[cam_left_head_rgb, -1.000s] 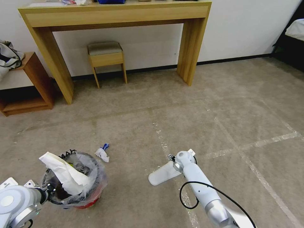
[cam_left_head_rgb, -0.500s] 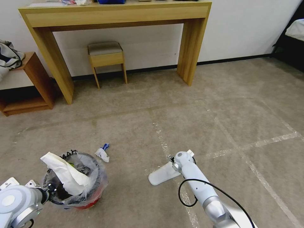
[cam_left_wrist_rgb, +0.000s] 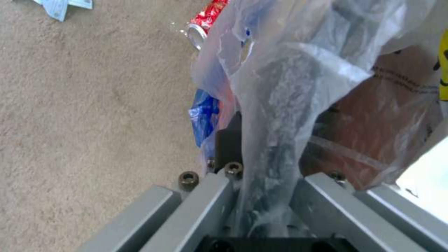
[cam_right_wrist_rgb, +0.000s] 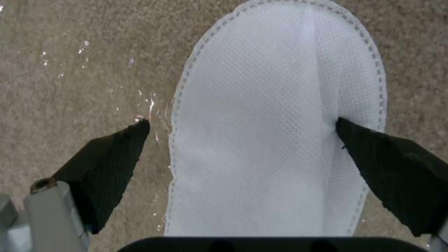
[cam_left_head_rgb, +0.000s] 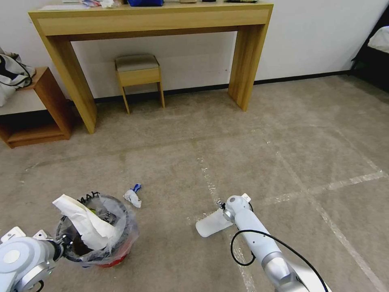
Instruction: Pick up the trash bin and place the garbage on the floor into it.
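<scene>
The left hand (cam_left_wrist_rgb: 261,196) is clamped on the trash bin (cam_left_head_rgb: 97,237) by its rim and plastic liner, holding it low over the carpet where litter can drop in. A crumpled white paper (cam_left_head_rgb: 132,197) lies just beyond it. The right hand (cam_right_wrist_rgb: 243,140) hangs released, fingers straddling a white slipper (cam_right_wrist_rgb: 280,122), a piece of the garbage.
</scene>
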Tool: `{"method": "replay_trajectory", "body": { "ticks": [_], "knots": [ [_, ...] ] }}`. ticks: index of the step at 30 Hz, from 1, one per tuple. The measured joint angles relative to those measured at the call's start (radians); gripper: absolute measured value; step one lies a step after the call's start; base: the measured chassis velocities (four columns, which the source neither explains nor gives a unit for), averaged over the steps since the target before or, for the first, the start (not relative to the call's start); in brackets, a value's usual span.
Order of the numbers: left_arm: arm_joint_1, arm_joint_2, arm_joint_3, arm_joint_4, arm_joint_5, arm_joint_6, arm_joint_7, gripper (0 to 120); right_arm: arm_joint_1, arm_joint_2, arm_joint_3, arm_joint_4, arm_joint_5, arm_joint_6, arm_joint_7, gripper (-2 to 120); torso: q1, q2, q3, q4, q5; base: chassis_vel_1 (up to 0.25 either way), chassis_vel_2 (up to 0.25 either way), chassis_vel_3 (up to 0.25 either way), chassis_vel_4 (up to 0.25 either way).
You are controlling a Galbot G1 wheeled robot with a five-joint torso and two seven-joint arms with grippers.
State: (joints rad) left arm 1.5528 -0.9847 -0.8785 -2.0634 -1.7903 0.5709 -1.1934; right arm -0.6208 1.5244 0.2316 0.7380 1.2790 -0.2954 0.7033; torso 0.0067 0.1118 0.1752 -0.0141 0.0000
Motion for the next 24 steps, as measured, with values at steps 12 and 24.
{"method": "replay_trajectory", "body": {
  "ticks": [12, 24],
  "knots": [
    [-0.004, 0.001, 0.001, 0.002, 0.002, 0.000, 0.002, 0, -0.005, 0.008, -0.001, -0.005, -0.021, 0.006, -0.007, 77, 0.000, 0.001, 0.000, -0.0006, -0.0011, 0.000, 0.000, 0.000, 0.000],
    [-0.026, 0.005, 0.020, 0.016, 0.005, -0.003, 0.002, 0, -0.017, 0.002, -0.001, -0.003, -0.027, 0.011, -0.018, 77, 0.000, 0.000, 0.000, 0.0001, -0.0001, 0.000, 0.000, 0.000, 0.000]
  ]
}}
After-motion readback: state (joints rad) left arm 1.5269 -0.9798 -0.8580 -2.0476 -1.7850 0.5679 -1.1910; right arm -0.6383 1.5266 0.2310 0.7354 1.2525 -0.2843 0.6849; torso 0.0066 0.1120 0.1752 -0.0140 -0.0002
